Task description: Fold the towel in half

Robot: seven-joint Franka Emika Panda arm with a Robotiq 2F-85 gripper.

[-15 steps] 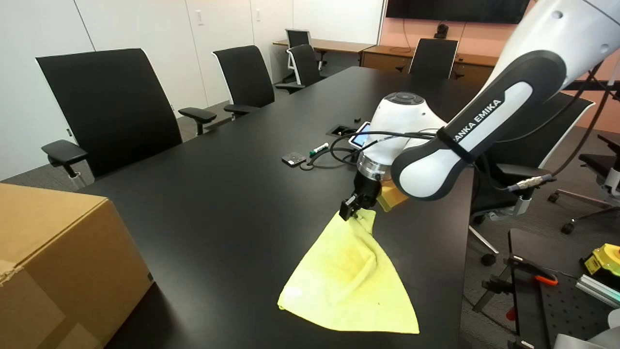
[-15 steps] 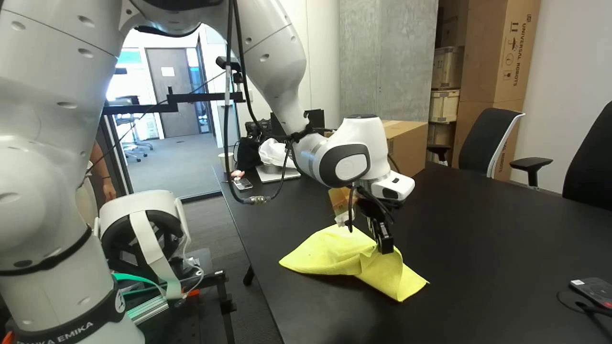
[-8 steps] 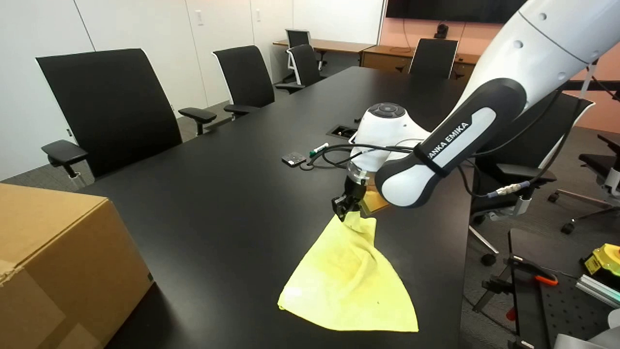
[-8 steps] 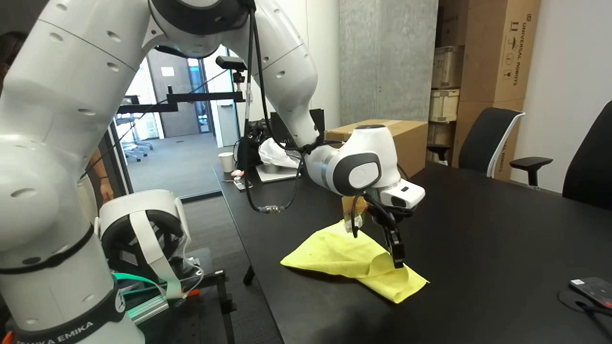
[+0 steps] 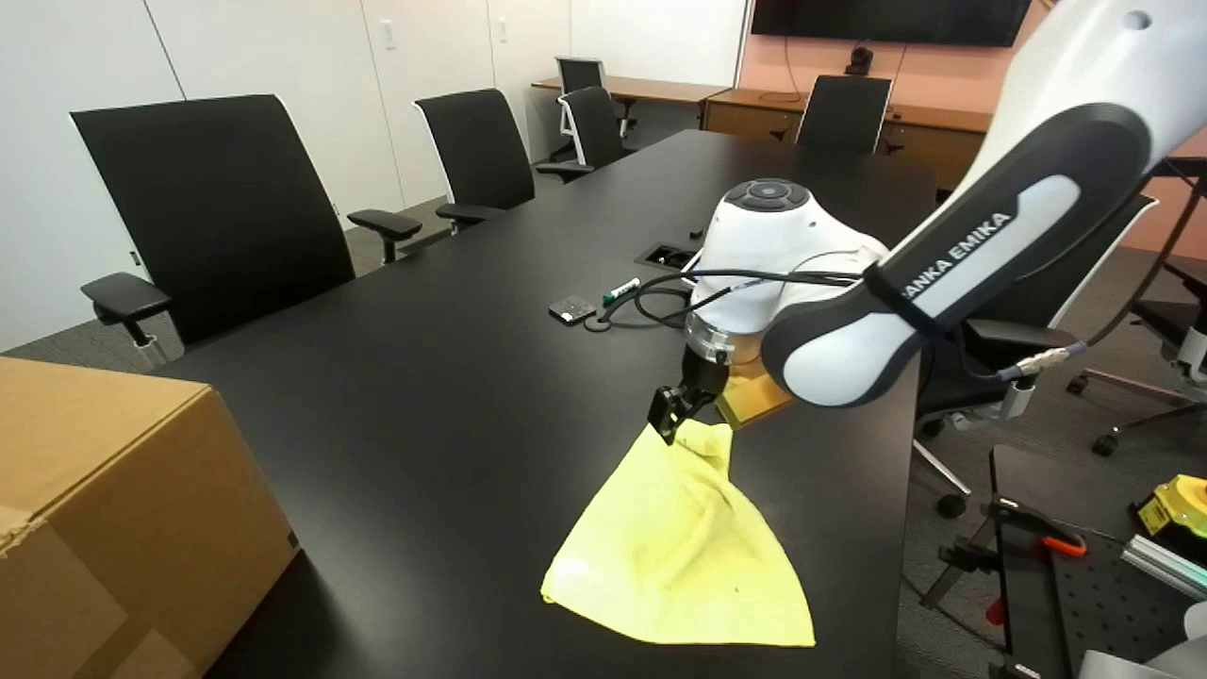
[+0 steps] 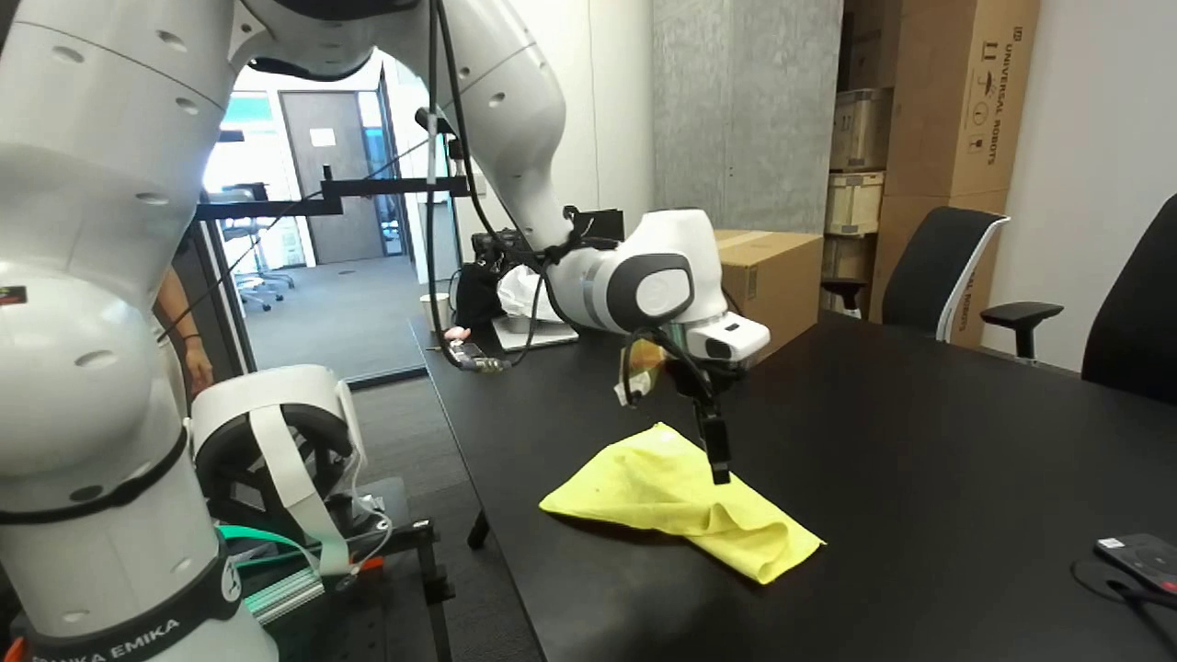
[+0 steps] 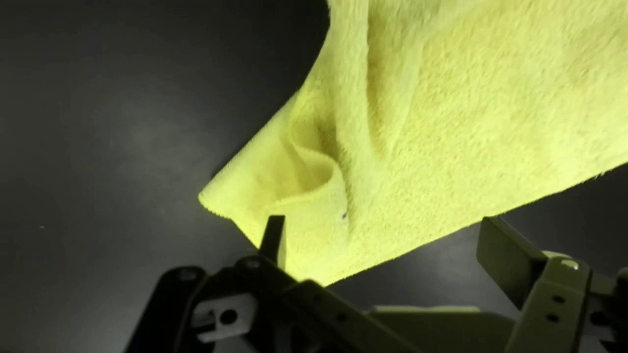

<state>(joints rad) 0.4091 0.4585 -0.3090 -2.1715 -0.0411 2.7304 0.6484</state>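
Observation:
The yellow towel (image 5: 674,566) lies on the black table, narrowing toward the arm and spreading out at the opposite end. In the wrist view the towel (image 7: 466,122) has a curled-over fold and creases near its corner. My gripper (image 7: 382,219) stands open, its two fingers wide apart with nothing gripped between them. One finger (image 7: 273,238) overlaps the towel near the curled fold, while the other is over the dark table past the towel's edge. In both exterior views the gripper (image 6: 720,473) hangs over the towel's creased part; whether its tips touch the cloth I cannot tell.
A large cardboard box (image 5: 141,519) stands on the table to one side of the towel. A green marker (image 5: 620,290), a small dark device (image 5: 572,310) and cables lie farther along. A laptop (image 6: 533,335) is at the table's far end, and chairs line the sides.
The gripper has opened and let go of the towel, whose raised part has settled lower. The gripper first shifted outward along the table, then drew back and up a little.

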